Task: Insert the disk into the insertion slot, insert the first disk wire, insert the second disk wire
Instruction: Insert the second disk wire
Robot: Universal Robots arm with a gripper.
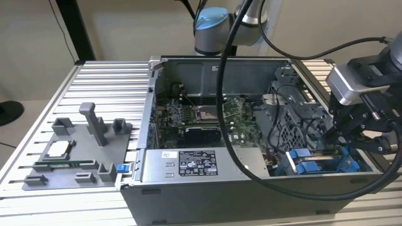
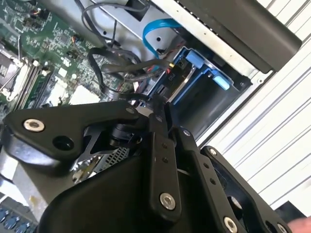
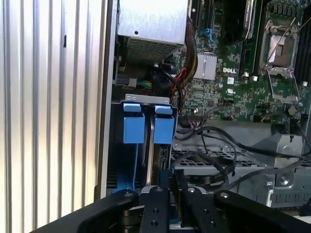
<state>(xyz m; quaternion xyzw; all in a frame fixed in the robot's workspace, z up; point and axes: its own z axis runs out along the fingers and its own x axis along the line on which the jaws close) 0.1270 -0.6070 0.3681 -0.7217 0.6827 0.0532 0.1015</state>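
The disk (image 1: 306, 165) in its blue frame sits down inside the insertion slot (image 1: 295, 136) of the grey drive cage, at the case's corner on the exterior view's right. Its blue tabs (image 3: 133, 128) stand side by side at the bay's edge, and the frame (image 2: 204, 65) lies against the case wall. My gripper (image 1: 351, 141) hangs just above the cage. Its black fingers (image 3: 155, 204) are pressed together, and the gripper (image 2: 159, 109) looks shut on the end of a black disk wire (image 2: 114, 92) that loops up from the case floor.
The open computer case lies on a ribbed aluminium table (image 1: 107, 84). A green motherboard (image 1: 201, 117) fills its middle and a silver labelled power supply box (image 1: 188, 165) its near side. A blue cable (image 2: 155, 29) curls beside the cage. A grey fixture (image 1: 69, 155) holds small parts at the exterior view's left.
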